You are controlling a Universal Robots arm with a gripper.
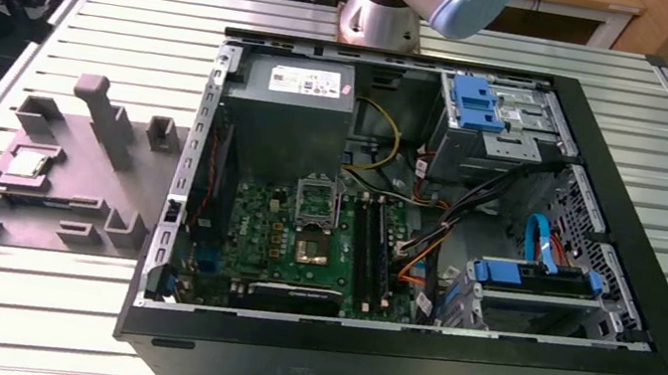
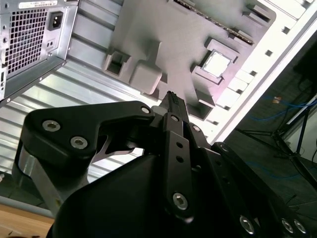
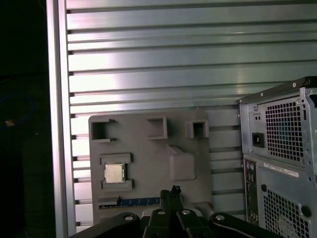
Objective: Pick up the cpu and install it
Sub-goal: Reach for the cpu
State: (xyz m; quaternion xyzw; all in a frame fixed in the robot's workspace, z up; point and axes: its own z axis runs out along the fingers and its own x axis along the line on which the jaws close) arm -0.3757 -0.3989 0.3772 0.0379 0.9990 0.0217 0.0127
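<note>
- The cpu (image 3: 114,173) is seated in a recess of the grey fixture (image 3: 148,153), outside the computer case (image 3: 277,148).
- The gripper (image 3: 171,192) is held near the fixture, seemingly closed on nothing; if it were lowered like this, the chip could be struck askew.

Arm (image 1: 384,9) up top in exterior view: silver-grey round joint housing, smooth metallic sheen, darker seam ring lower down. Pale blue domed cap (image 1: 468,2) on joint end.

Over to second wrist view: gripper (image 2: 172,95) matte black throughout, broad rounded link plates. Silver round-head screws (image 2: 79,143) at pivots. Bare grey metal bracket (image 2: 30,171) tucked at one side. Narrow black finger bar (image 2: 177,144), small holes along its length.

First wrist view: same black linkage, row of silver screw heads, small dark tips.
</note>
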